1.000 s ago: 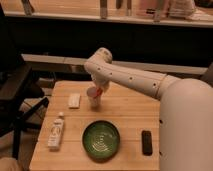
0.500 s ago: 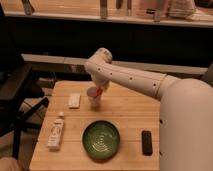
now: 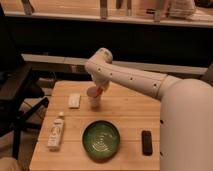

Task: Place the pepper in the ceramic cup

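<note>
gripper (image 3: 100, 89) directly above ceramic cup (image 3: 94, 98), near centre of wooden table (image 3: 130, 112); fingers partly open at pepper (image 3: 100, 90), red-orange tip just over the cup's rim; transport seemingly complete, release begun; cup white, smooth, slightly tapered; pepper slender, glossy; green bowl (image 3: 101, 140) wide, ridged; white bottle (image 3: 56, 131) lying flat; black bar (image 3: 146, 142) matte, rectangular; pale block (image 3: 74, 100) flat.

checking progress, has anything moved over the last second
The fingers have partly opened. The gripper hangs just above the ceramic cup with the pepper at the cup's rim, as before. Green bowl, bottle and black bar lie where they were.
</note>
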